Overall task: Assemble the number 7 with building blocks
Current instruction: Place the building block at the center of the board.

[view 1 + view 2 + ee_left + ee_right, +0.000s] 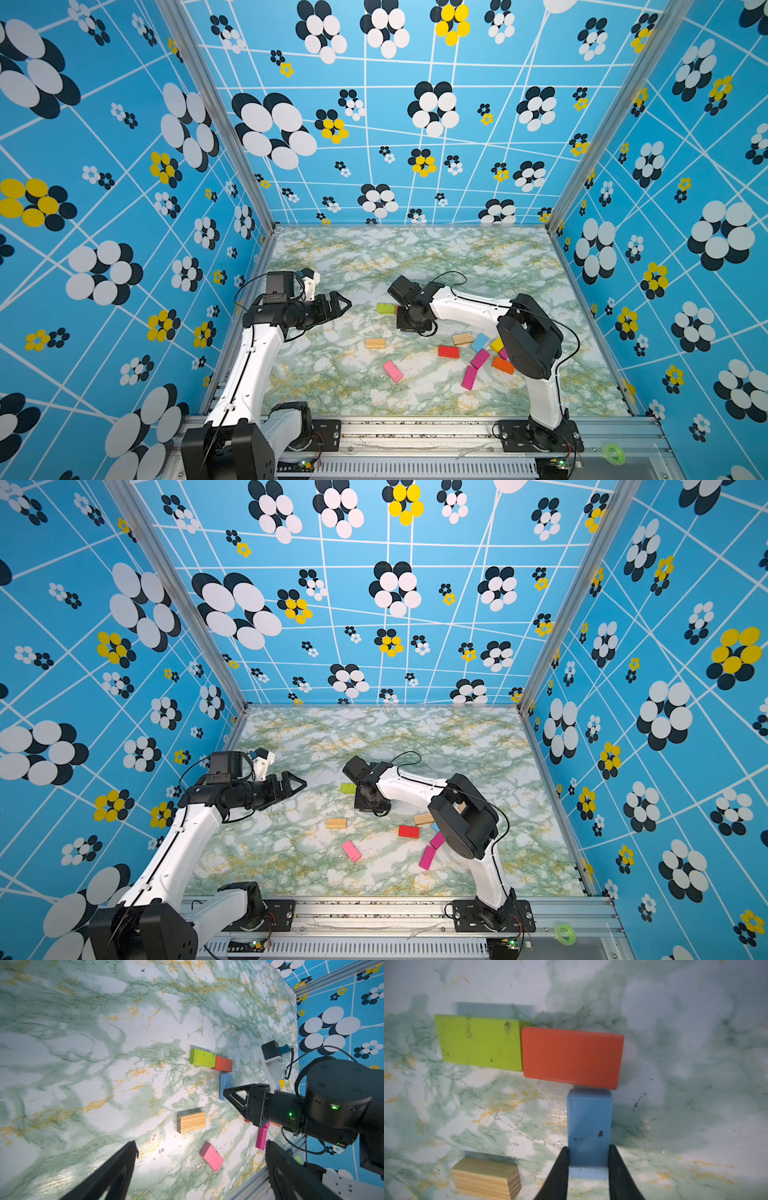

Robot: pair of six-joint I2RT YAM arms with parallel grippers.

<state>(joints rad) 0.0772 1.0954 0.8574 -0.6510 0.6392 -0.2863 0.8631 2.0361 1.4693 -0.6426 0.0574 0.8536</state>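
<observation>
In the right wrist view a green block (pixel 478 1042) and an orange-red block (pixel 572 1056) lie end to end as a bar. A light blue block (pixel 588 1124) stands at right angles to that bar, its far end at the orange-red block's long side. My right gripper (pixel 588 1151) is shut on the light blue block's near end. The left wrist view shows the same green block (pixel 202 1057), orange-red block (pixel 223 1064) and light blue block (pixel 225 1084). My left gripper (pixel 343 305) hovers open and empty, left of the green block (pixel 385 308).
Loose blocks lie nearer the front: a wood block (pixel 375 343), a pink block (pixel 392 370), a red block (pixel 448 351), and a cluster of several by the right arm's elbow, with two magenta blocks (pixel 480 358). Patterned walls enclose the marbled table (pixel 457 257).
</observation>
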